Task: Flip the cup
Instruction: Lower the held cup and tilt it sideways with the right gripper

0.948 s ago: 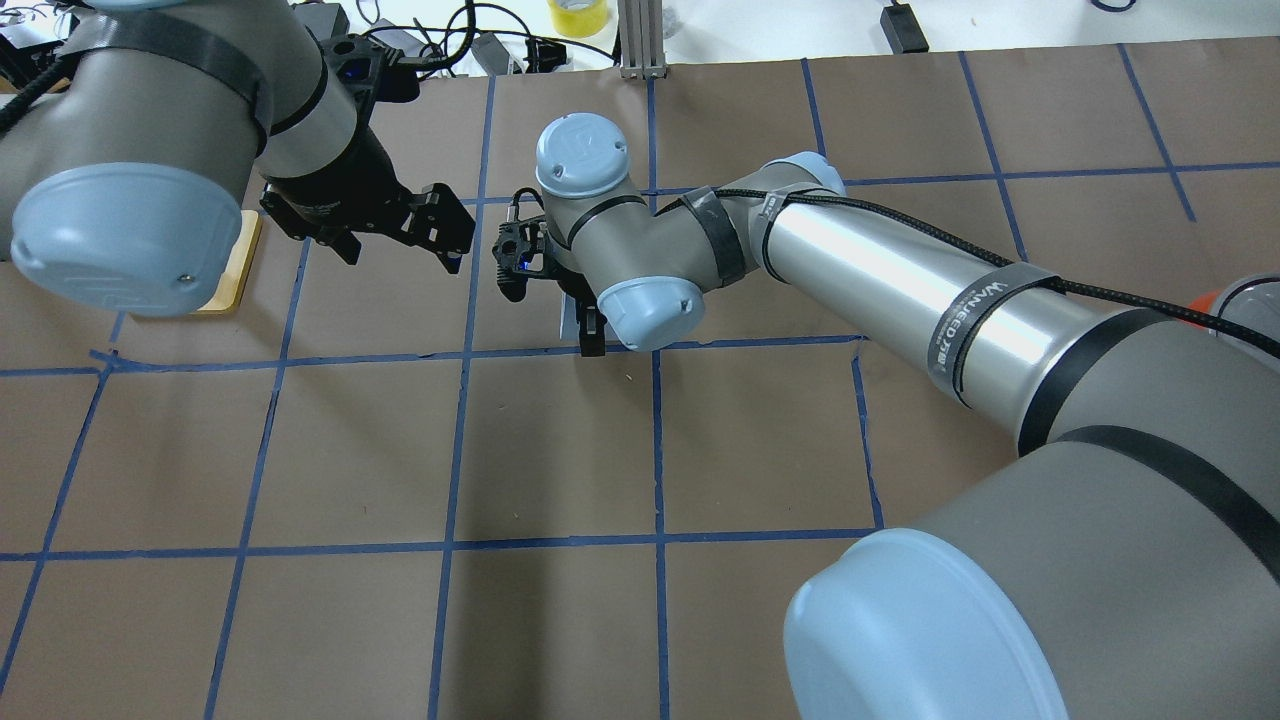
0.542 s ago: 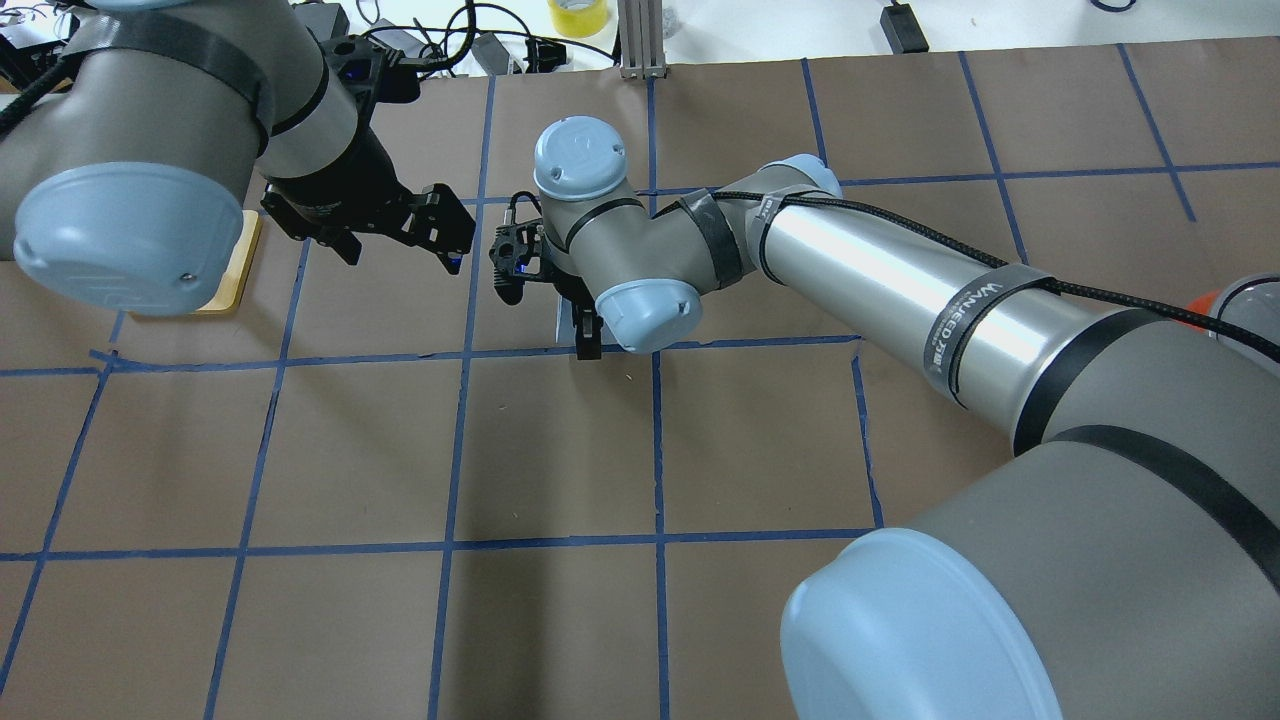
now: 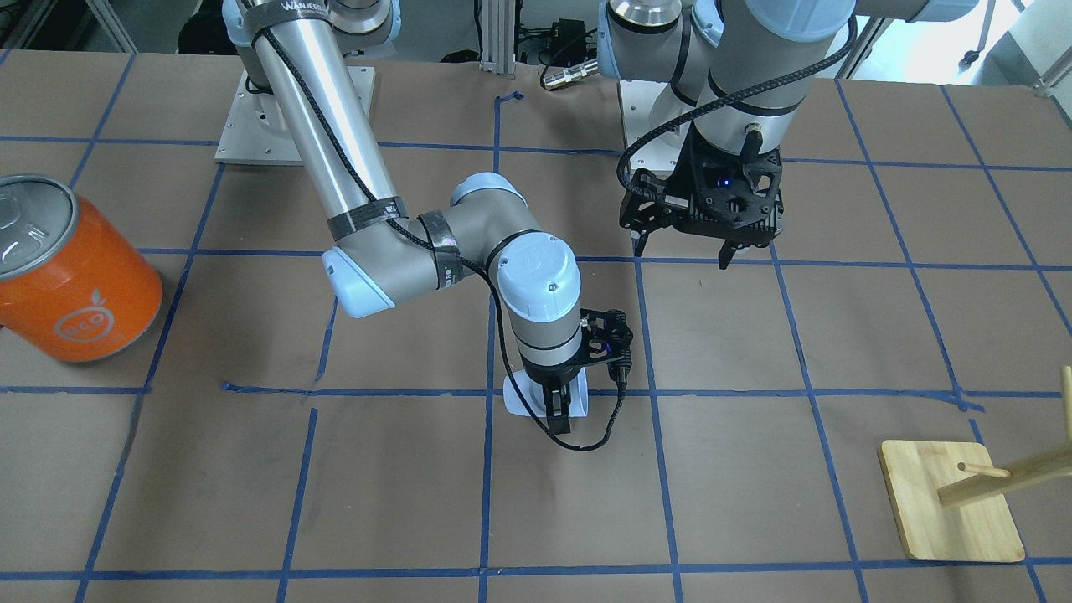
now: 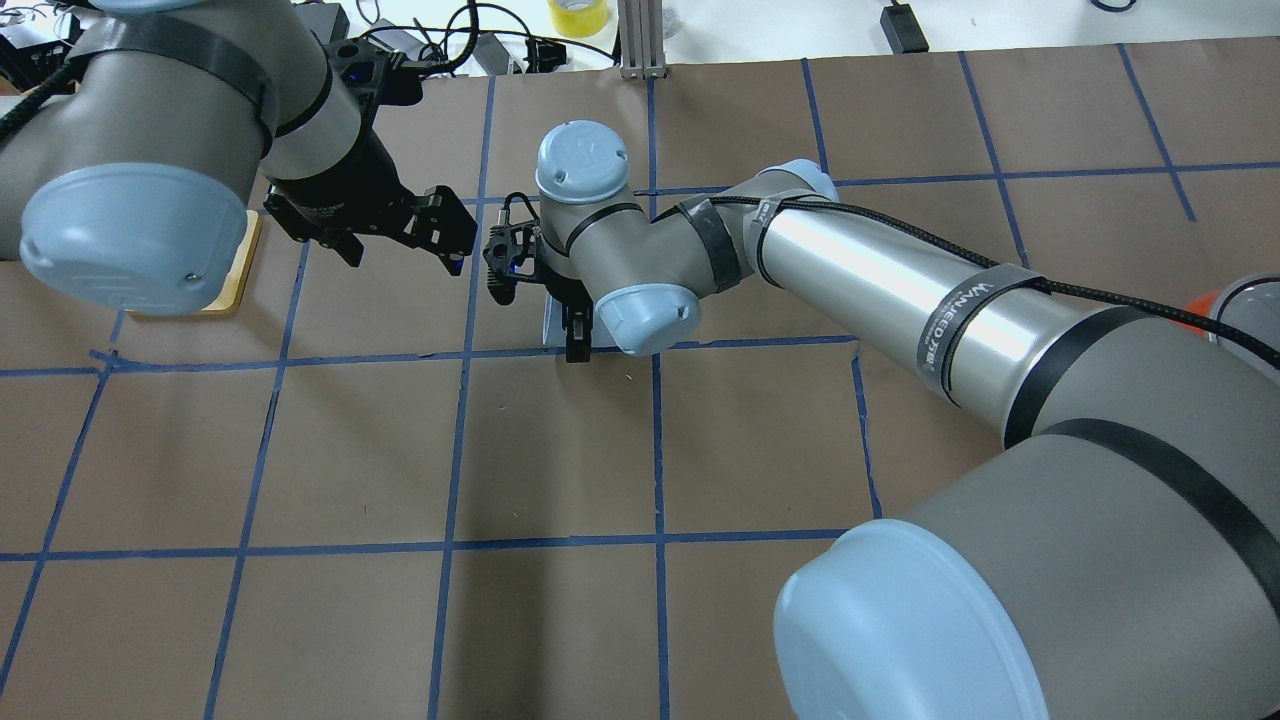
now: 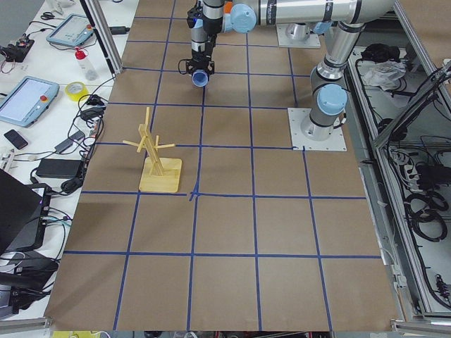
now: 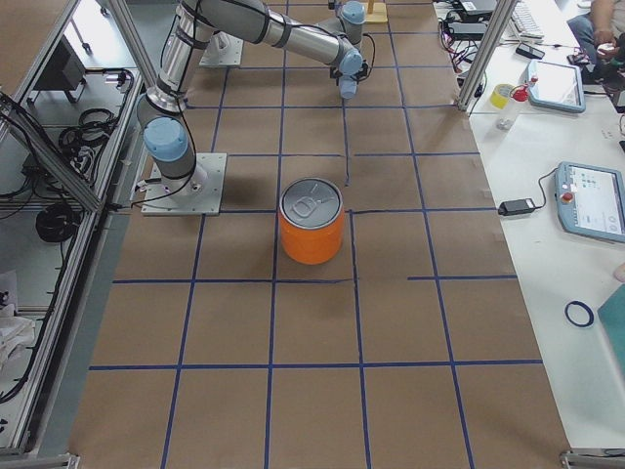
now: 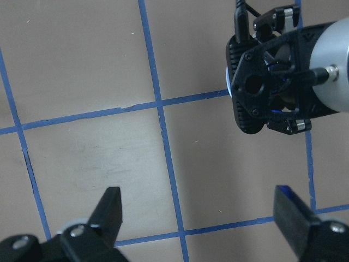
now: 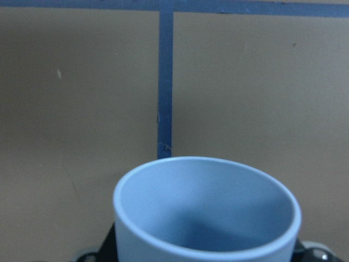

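Note:
The pale blue-white cup (image 3: pixel 521 394) stands on the table in my right gripper (image 3: pixel 557 409), which is opening. From overhead the cup (image 4: pixel 553 322) shows as a pale sliver beside the right gripper (image 4: pixel 577 338). In the right wrist view the cup (image 8: pixel 207 218) fills the lower half, its open mouth facing the camera. My left gripper (image 3: pixel 682 251) hangs open and empty above the table, a short way from the cup. It also shows overhead (image 4: pixel 400 252) and in the left wrist view (image 7: pixel 202 218).
A large orange can (image 3: pixel 71 276) stands on the table on my right side, seen also in the exterior right view (image 6: pixel 312 220). A wooden peg stand (image 3: pixel 950 502) stands on my left side. Blue tape lines grid the brown table.
My right wrist has shifted slightly toward my left side with the cup in its grip. The left arm has barely moved.

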You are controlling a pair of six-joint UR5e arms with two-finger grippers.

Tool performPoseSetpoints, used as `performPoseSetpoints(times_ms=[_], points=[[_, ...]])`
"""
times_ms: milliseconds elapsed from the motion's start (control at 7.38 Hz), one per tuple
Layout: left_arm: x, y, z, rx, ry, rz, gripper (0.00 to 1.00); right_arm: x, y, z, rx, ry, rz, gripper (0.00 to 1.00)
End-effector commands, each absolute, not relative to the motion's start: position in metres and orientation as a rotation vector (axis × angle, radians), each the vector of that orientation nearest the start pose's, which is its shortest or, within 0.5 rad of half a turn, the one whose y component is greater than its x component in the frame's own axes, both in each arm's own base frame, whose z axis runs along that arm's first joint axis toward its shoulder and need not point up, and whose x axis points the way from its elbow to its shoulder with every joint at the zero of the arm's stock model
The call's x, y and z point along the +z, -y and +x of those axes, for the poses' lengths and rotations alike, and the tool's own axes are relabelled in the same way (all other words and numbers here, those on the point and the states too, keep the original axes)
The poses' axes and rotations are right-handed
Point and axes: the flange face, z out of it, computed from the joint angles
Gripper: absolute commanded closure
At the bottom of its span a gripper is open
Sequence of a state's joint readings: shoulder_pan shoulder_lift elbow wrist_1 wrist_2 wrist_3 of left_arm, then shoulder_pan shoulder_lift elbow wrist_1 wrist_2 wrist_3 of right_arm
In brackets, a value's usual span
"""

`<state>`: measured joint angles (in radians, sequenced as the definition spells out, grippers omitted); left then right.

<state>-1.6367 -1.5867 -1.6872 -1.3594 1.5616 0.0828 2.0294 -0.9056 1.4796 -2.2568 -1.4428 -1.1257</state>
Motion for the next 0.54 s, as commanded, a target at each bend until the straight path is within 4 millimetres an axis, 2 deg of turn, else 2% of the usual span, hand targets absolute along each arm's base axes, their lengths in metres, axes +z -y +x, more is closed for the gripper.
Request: performPoseSetpoints(times_ms=[0,135,271,406], points=[[0.4445,0.4927,-0.1671,-0.126,-3.139,0.235,0.00,0.1958,0.5647,0.4423,-0.232,-2.136,-2.169,0.56],[0.4444,0.4926,-0.1670,-0.123,-3.139,0.235,0.00,0.1950,0.5639,0.4439,-0.234,-2.158,-2.118,0.34],[0.4445,0.4927,-0.1671,-0.126,-3.139,0.235,0.00,0.1942,0.5624,0.4508,-0.270,-2.130,-2.047,0.08],[0.4436,0.4930,-0.1671,-0.121,-3.139,0.235,0.00,0.1945,0.5626,0.4496,-0.269,-2.139,-2.054,0.04]])
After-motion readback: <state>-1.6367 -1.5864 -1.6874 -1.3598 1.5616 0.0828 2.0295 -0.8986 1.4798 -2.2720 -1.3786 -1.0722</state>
